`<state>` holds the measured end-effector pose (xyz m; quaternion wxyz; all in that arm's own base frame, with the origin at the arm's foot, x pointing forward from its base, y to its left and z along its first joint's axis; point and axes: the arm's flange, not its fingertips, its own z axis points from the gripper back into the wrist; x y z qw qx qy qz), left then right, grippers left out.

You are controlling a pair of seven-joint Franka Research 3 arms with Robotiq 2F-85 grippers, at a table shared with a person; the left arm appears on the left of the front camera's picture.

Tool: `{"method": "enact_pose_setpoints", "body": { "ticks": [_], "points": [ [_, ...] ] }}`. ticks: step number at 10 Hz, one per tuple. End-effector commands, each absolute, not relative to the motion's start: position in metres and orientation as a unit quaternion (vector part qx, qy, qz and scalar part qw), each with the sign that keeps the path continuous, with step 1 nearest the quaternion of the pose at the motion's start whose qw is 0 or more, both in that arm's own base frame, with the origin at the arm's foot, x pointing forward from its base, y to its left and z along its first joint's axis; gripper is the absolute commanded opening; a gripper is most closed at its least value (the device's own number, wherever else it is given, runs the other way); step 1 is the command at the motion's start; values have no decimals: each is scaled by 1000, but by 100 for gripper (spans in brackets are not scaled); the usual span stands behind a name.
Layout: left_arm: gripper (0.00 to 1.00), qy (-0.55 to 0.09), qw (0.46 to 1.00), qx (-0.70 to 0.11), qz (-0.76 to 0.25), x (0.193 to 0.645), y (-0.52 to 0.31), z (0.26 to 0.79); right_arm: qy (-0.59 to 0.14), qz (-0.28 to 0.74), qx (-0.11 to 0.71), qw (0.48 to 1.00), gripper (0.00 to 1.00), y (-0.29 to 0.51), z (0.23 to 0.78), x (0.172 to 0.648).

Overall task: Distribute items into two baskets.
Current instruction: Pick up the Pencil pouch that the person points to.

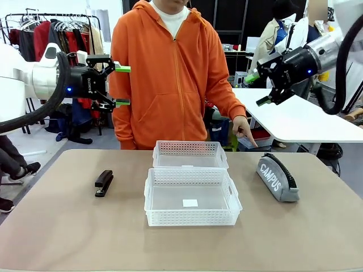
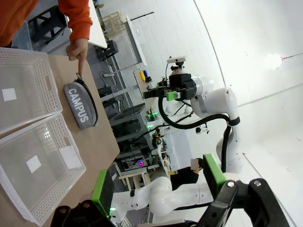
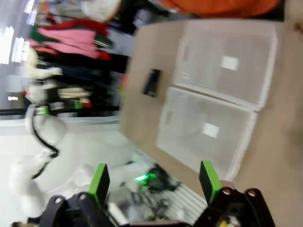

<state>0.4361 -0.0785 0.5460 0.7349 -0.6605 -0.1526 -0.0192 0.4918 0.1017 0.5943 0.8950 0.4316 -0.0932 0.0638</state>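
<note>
Person's hand (image 2: pixel 77 48), finger down at, maybe on, grey pouch (image 2: pixel 78 106) beside baskets (image 2: pixel 49 85).

Bright, even overhead light; faint shadows under baskets (image 1: pixel 193 217). Right wrist view motion-blurred; left wrist view bowed at edges.

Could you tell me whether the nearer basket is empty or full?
Empty: the nearer basket holds only a white sticker; stapler and pouch lie outside on the table.
</note>
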Motion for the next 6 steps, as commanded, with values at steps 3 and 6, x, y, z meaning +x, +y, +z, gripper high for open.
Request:
{"method": "enact_pose_setpoints", "body": {
  "ticks": [3,6],
  "points": [
    [100,-153,733,-662,-20,436,-78,547,-58,62,177,981,100,97,596,513],
    [100,-153,733,-662,-20,436,-78,547,-90,47,50,994,100,79,562,528]
  ]
}}
